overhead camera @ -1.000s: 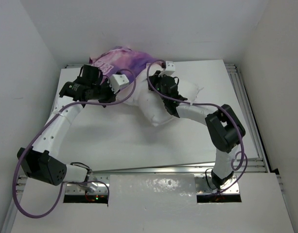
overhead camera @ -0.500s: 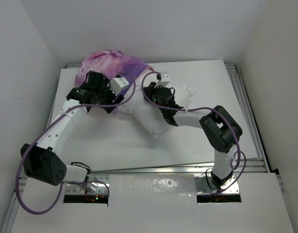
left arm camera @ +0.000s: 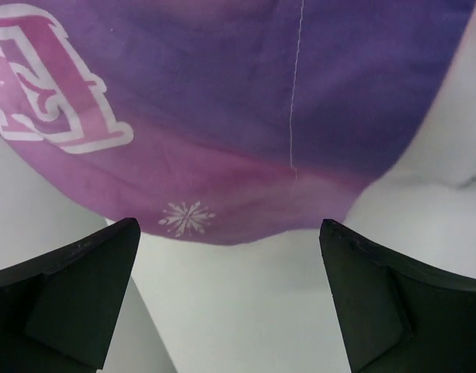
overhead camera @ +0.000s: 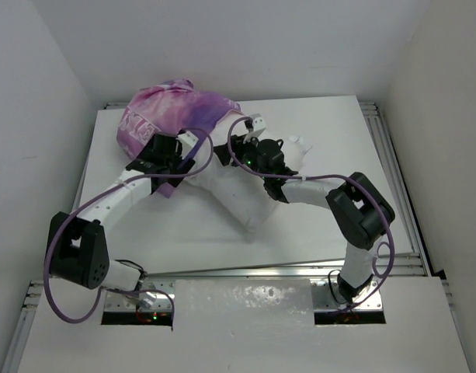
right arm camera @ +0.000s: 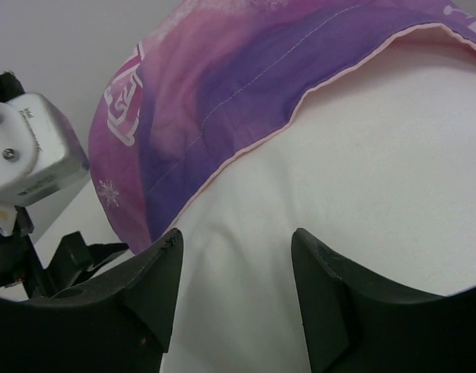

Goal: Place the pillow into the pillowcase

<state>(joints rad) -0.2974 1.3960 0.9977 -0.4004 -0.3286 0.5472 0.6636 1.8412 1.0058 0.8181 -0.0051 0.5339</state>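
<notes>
The purple-pink pillowcase (overhead camera: 175,113) lies bunched at the back left of the table, drawn over the far end of the white pillow (overhead camera: 241,194). The rest of the pillow sticks out toward the front, with one corner at the right. My left gripper (overhead camera: 189,158) is open at the pillowcase's (left arm camera: 222,116) lower hem, its fingers either side of bare table (left arm camera: 245,311). My right gripper (overhead camera: 231,145) is open too, hovering over the pillow (right arm camera: 362,171) just below the pillowcase's pink-edged opening (right arm camera: 222,70). Neither gripper (left arm camera: 228,225) (right arm camera: 236,233) holds anything.
White walls close in the table (overhead camera: 338,148) at the left, back and right. Aluminium rails (overhead camera: 393,179) run along the right and front edges. The left arm's wrist camera block (right arm camera: 32,148) shows at the left of the right wrist view, close to my right fingers.
Both grippers were shut on the pillowcase's opening and have let go and opened. Both arms shifted left, and the pillowcase and pillow moved with them.
</notes>
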